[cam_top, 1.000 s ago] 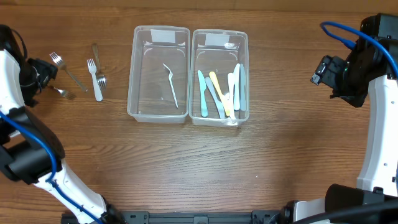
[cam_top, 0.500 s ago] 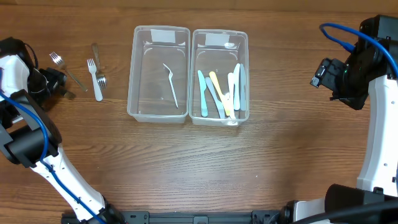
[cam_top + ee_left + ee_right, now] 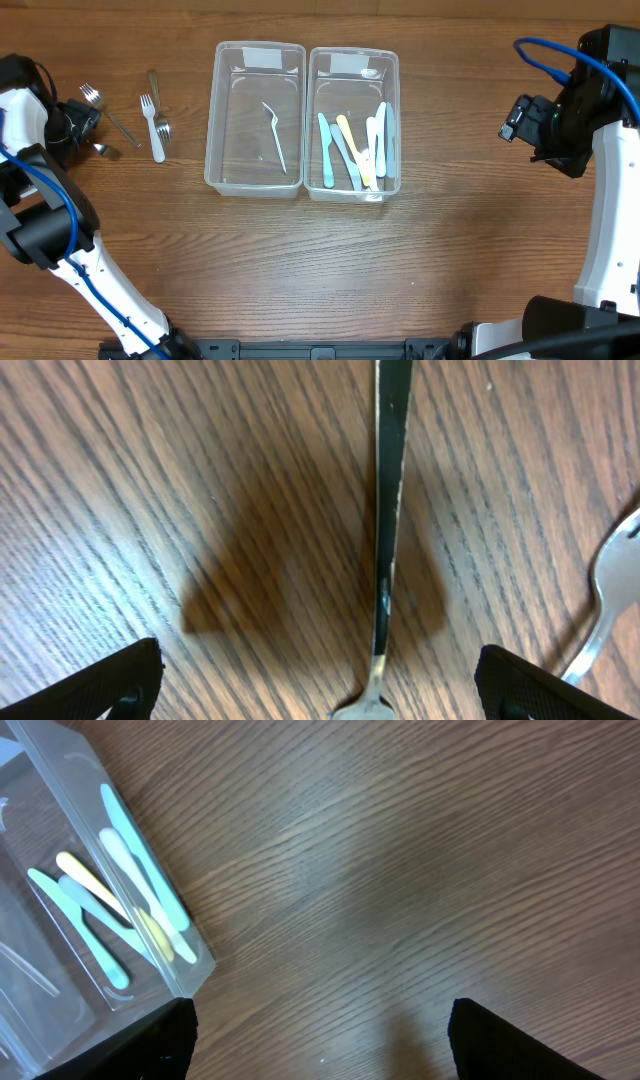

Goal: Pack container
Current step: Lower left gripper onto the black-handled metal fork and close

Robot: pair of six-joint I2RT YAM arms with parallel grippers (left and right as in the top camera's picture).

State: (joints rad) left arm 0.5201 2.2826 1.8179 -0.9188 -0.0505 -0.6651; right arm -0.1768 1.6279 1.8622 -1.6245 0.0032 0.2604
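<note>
Two clear bins stand mid-table. The left bin (image 3: 212, 130) holds one white plastic utensil (image 3: 275, 135). The right bin (image 3: 398, 120) holds several pastel plastic utensils (image 3: 352, 148), also in the right wrist view (image 3: 120, 910). Metal forks (image 3: 108, 114) and a white plastic fork (image 3: 154, 132) lie on the table left of the bins. My left gripper (image 3: 82, 124) is open over a metal utensil handle (image 3: 388, 530), which runs between its fingertips (image 3: 320, 690); a second fork (image 3: 615, 595) is at the right edge. My right gripper (image 3: 514, 118) is open and empty (image 3: 320, 1040), held right of the bins.
Another metal utensil (image 3: 153, 84) lies above the white fork. Bare wood shows under the right gripper and in front of the bins.
My left gripper has shifted a little to the right, closer to the metal forks. The right arm and the bins have not moved.
</note>
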